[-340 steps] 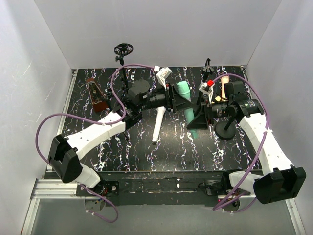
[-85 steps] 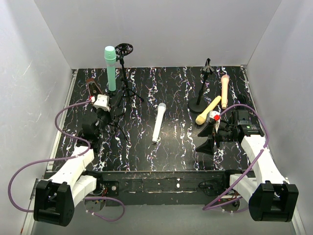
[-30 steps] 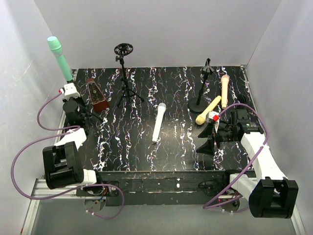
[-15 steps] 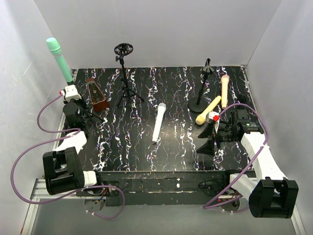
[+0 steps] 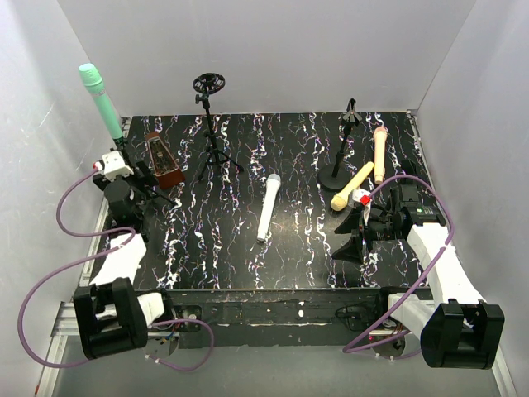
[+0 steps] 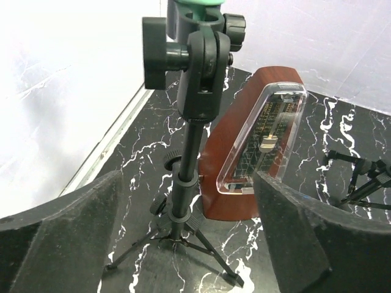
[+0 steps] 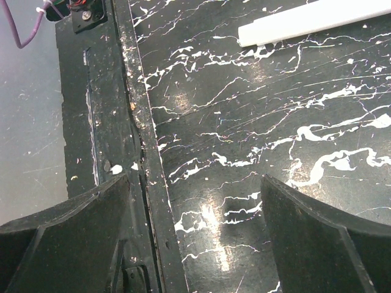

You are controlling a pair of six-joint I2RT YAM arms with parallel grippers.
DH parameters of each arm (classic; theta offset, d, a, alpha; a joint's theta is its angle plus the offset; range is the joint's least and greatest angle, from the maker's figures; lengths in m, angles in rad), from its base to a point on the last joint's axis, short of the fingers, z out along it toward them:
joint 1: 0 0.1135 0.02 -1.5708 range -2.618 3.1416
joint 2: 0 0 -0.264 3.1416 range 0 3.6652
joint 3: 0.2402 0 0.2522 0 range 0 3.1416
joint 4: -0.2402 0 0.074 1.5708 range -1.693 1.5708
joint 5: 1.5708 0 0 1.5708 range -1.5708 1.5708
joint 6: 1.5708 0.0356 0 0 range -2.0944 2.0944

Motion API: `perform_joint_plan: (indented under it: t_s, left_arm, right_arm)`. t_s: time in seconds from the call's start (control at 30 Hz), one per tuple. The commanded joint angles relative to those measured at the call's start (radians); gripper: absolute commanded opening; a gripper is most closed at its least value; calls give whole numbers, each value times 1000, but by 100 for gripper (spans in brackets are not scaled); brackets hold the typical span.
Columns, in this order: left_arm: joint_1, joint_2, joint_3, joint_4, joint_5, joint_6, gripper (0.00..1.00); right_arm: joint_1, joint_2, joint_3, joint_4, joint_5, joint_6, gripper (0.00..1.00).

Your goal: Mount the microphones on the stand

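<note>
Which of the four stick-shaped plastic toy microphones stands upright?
The mint green microphone, clipped in the black tripod stand at far left; the white, yellow and peach-pink ones lie flat.

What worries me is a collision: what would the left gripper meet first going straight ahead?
Probably the pole of the tripod stand, between the open jaws of the left gripper, carrying the mint green microphone; the metronome stands behind, depth unclear.

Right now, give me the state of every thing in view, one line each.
mint green microphone: clipped in left tripod stand, tilted.
left tripod stand: standing, holding it.
white microphone: lying flat, loose.
yellow microphone: lying flat, loose.
peach-pink microphone: lying flat, loose.
ring-top tripod stand: upright, empty.
round-base stand: upright, empty.
metronome: upright.
left gripper: open around the stand pole.
right gripper: open, empty.
</note>
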Motion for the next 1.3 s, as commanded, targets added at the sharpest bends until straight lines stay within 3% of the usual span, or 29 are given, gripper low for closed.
perform_joint_plan:
  t_s: [0.0,0.33,0.53,0.77,0.87,1.0,1.13,1.27]
  left_arm:
    - [0,-92,36,-195,-35,-77,98]
    - [-8,-155,278,-761,40,-191,98]
    - [-8,-158,392,-979,238,-206,98]
    - [-14,-169,389,-948,538,-323,98]
    - [-55,-163,383,-936,606,-341,98]
    - [-182,-158,372,-934,608,-334,98]
    - [-373,-132,355,-922,489,-311,98]
    - [-457,-65,354,-824,413,-291,98]
  right_arm:
    - [-6,-5,45,-24,-28,-21,94]
    - [-6,-5,43,-21,-20,-26,94]
    - [-6,-5,43,-18,-17,-24,95]
    - [-10,-12,36,-2,-9,-15,94]
    - [-9,-11,31,7,-8,-6,94]
    - [-39,4,31,10,-3,2,95]
    - [-49,21,31,13,0,5,94]
    - [-60,35,31,15,0,5,94]
